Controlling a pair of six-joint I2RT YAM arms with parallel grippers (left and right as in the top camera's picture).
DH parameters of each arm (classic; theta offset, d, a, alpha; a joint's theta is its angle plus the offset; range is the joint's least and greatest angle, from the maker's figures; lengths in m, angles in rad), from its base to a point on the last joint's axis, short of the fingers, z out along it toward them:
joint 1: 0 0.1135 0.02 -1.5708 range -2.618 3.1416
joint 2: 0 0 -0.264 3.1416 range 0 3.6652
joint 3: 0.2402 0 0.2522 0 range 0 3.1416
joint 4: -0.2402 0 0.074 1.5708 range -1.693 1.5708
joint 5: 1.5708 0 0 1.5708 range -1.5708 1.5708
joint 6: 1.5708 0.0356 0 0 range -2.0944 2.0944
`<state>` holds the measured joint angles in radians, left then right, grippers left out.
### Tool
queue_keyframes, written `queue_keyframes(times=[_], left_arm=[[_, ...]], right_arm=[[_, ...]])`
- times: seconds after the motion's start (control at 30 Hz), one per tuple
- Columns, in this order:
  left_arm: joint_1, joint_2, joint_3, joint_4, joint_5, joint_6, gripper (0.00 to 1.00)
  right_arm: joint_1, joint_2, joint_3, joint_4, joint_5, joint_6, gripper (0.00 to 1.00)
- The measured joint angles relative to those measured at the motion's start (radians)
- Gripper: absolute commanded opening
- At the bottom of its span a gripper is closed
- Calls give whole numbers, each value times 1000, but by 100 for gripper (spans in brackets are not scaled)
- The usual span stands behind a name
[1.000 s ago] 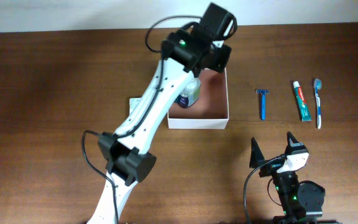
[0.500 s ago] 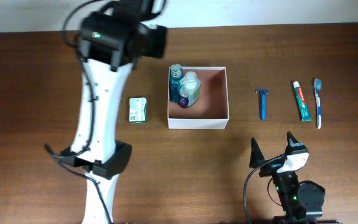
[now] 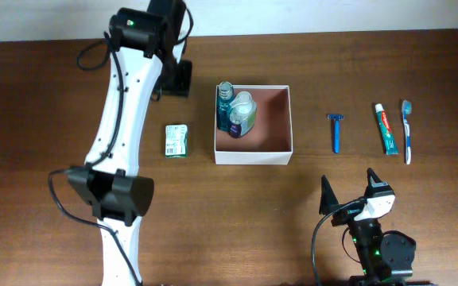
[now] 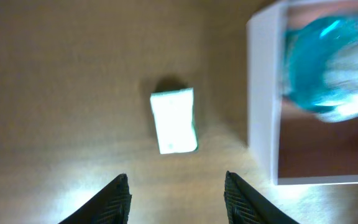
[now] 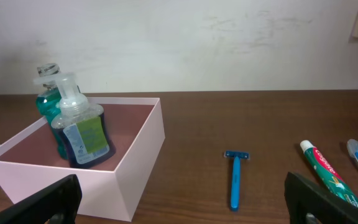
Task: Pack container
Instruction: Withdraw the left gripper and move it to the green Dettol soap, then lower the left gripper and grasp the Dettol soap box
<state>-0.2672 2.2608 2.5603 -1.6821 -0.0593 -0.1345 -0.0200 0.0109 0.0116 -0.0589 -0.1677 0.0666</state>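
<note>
Up at the 10 o'clock side of the container (image 3: 253, 156), the left gripper (image 4: 176, 176) hangs above the table (image 3: 38, 119) with its jaws part open and nothing between them. From its wrist cam, the green-and-white soap packet (image 4: 174, 121) sits almost dead centre ahead of the fingers, lying flat, with the container's white wall off at 3 o'clock from it.

My guess is the soap is the next grab. If so, I'd drop straight down with the packet centred and close across its narrow sides, since the fingers already line up that way. It's flat, so the tips need to get right down near the table or they'll skate over the top. Watch the finger on the container side too; there's a gap, but not a generous one.

The container itself is a square, shallow, open-topped box with thin white walls and a reddish-brown floor, sitting mid-table just at 3 o'clock of the soap. A blue bottle (image 3: 226, 107) and a clear pump bottle (image 3: 242, 117) stand upright, crowded into its 9-to-10 o'clock corner, so the 3 o'clock half is bare floor and looks like the easy spot to drop things.

Further out at 3 o'clock lie a blue razor (image 3: 335, 133), a toothpaste tube (image 3: 386, 129) and a toothbrush (image 3: 407, 131). The right gripper (image 3: 348, 191) sits at about 5 o'clock, spread open and holding nothing.
</note>
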Motion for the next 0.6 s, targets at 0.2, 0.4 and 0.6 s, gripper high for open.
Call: queue_keyframes(times=[0.2,0.4,0.6], left_arm=[[41,3,-261,90,15,0,51],[46,4,-493,224,83,0,57],[45,4,-634,333,106,0,61]], right_arm=[[0,0,0,0,0,0,99],[0,0,0,0,0,0,99],[0,0,0,0,0,0,99]])
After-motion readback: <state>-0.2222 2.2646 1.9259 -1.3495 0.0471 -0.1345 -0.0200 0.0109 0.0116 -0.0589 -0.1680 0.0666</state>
